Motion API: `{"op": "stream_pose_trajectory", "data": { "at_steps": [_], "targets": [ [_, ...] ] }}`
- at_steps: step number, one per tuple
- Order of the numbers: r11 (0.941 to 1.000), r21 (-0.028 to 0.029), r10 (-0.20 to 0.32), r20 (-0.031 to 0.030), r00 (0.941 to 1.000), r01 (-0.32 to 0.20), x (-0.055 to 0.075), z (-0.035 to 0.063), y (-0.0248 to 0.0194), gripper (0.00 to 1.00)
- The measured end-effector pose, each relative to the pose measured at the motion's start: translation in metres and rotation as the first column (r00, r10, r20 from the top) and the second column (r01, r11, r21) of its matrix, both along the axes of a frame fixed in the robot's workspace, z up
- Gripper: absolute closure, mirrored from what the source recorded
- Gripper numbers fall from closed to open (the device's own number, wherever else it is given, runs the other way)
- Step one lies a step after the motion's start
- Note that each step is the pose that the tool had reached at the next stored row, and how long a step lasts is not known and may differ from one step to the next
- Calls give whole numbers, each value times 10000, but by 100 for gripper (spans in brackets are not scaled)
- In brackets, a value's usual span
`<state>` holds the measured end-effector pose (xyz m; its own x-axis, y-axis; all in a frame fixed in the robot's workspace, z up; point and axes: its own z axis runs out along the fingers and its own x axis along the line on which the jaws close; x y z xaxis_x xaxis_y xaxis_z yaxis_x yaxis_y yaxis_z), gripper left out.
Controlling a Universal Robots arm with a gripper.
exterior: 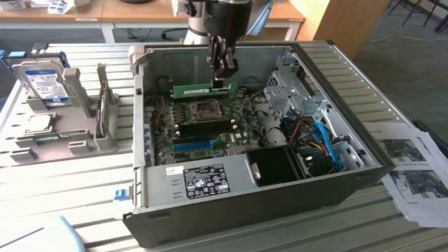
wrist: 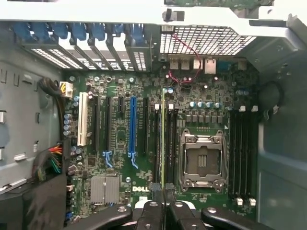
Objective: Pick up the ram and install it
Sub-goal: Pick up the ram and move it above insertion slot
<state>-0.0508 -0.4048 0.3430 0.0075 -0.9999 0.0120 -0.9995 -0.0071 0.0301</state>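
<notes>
The black metal claw (exterior: pixel 222 79) pinches the long thin green ram stick (exterior: pixel 196 91) (edge down), its length running along the black slots (exterior: pixel 209 127) underneath.

Green ram (exterior: pixel 201 90); bright-blue slot (wrist: pixel 133 125); claw (wrist: pixel 163 189) apparently black.

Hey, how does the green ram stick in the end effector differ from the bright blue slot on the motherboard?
The ram is green; the blue slot is bright blue. The ram is clamped near one end by the end effector and held above the motherboard; the blue slot sits fixed on the board. Both are long and narrow, and in the wrist view they run parallel.
</notes>
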Motion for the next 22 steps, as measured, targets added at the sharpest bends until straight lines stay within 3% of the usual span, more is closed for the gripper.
{"op": "stream_pose_trajectory", "data": {
  "at_steps": [14,22],
  "targets": [
    [10000,-1,0,0,10000,0,0,-247,0,89],
    [10000,-1,-94,-1,10000,94,0,-252,0,89]
  ]
}}
